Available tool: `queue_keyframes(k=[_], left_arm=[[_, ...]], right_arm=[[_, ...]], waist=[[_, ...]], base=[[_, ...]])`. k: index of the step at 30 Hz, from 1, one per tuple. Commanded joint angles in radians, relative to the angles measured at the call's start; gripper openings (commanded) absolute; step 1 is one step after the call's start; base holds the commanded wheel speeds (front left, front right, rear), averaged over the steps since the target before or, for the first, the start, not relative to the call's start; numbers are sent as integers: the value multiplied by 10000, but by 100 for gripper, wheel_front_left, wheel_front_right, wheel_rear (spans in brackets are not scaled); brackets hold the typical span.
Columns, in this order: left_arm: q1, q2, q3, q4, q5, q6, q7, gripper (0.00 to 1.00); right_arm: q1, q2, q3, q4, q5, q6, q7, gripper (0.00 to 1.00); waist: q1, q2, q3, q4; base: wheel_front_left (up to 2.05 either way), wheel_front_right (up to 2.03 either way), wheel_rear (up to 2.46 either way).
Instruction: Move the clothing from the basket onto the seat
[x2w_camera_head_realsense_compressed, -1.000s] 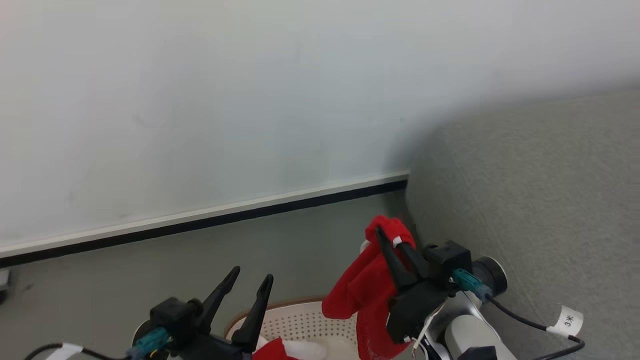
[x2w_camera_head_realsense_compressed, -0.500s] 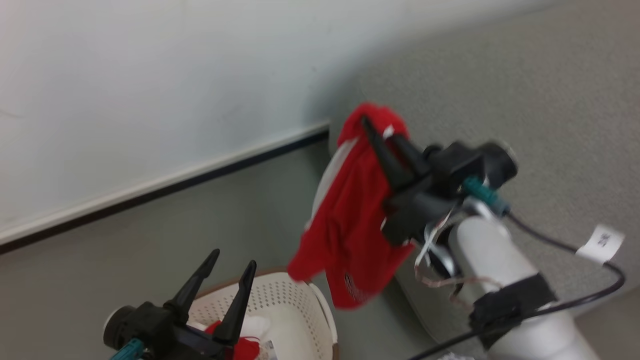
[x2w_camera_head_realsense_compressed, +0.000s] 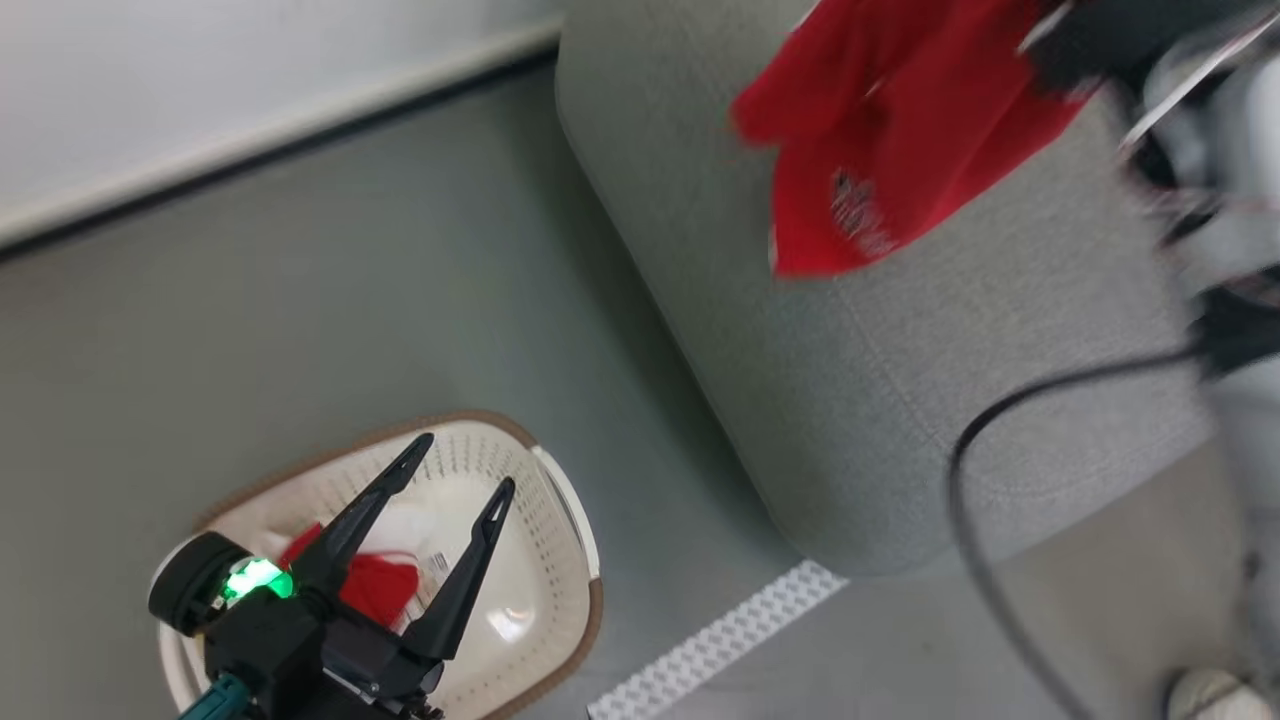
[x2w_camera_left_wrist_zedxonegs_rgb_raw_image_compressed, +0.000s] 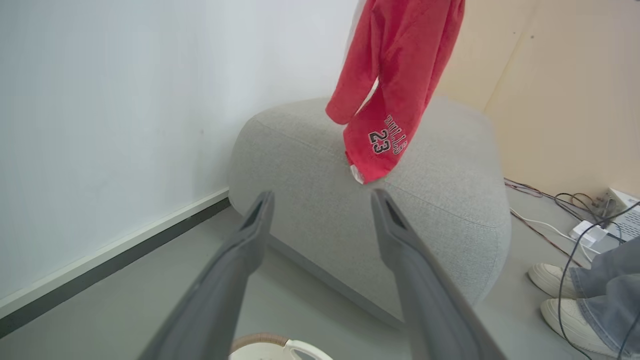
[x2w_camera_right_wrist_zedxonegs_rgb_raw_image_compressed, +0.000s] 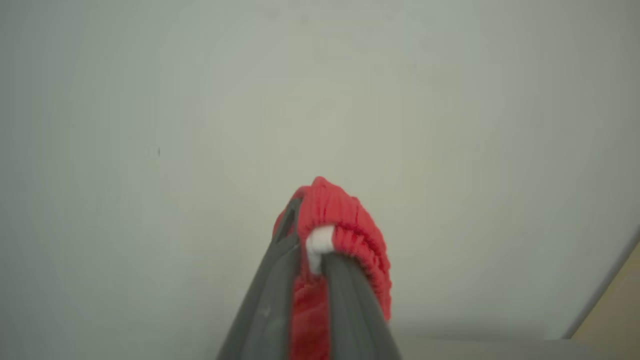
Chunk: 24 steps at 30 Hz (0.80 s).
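One garment (x2w_camera_right_wrist_zedxonegs_rgb_raw_image_compressed: 352, 222), perhaps shorts, in right tool (x2w_camera_right_wrist_zedxonegs_rgb_raw_image_compressed: 310, 234)

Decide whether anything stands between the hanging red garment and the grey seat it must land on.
Nothing visible does. The red garment, pinched in the right pincer, hangs directly over the seat, whose bare grey top lies under it. Whether the hem touches the cushion is unclear.

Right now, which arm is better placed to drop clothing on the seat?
Right. The right gripper is shut on a red garment hanging over the seat; the left gripper is open, empty, at the basket.
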<state>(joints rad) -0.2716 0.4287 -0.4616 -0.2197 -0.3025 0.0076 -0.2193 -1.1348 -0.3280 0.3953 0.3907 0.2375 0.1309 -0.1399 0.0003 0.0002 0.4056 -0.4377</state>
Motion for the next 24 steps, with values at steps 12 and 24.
queue_keyframes(k=[12,24], left_arm=[[-411,630,-259,-2196,837,-30,639,100],[-284,607,-597,-2696,1040,-16,652,100]], right_arm=[[-2901,-1998,-3295,1688,-114,-3,-68,0],[-1556,-1717,-4747,4133,-694,-3,-386,38]], waist=[[-3,-2,3298,257],[-3,-2,3842,510]], base=[[0,0,0],[0,0,0]])
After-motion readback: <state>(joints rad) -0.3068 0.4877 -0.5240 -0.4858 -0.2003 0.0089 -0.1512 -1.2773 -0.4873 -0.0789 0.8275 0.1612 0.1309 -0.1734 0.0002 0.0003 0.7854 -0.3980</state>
